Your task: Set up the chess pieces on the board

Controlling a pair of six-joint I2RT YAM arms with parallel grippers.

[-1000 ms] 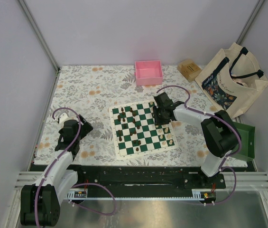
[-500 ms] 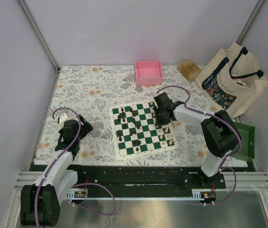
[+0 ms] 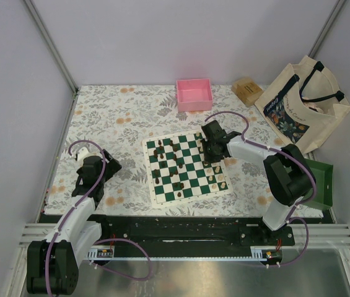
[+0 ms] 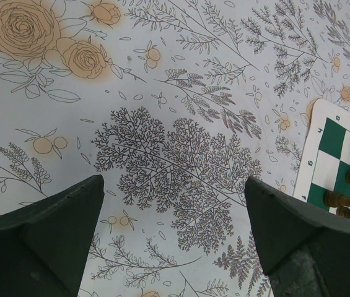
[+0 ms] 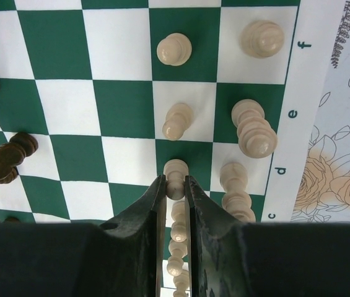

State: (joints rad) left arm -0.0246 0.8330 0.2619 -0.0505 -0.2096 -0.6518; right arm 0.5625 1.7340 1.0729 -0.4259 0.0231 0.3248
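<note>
The right hand (image 5: 174, 181), nearly closed, pinches a little cream wooden chess piece (image 5: 175, 167) between its fingers (probably light, smooth, tippy); its thin neck seems best.

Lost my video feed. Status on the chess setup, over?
Left gripper open over tablecloth, off the board. Right gripper shut on a cream piece. Other cream pieces close beside it.

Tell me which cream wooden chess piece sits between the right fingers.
The small cream wooden piece whose head shows between the right gripper's fingers; every other, like the cream piece one square beyond, stands clear.
</note>
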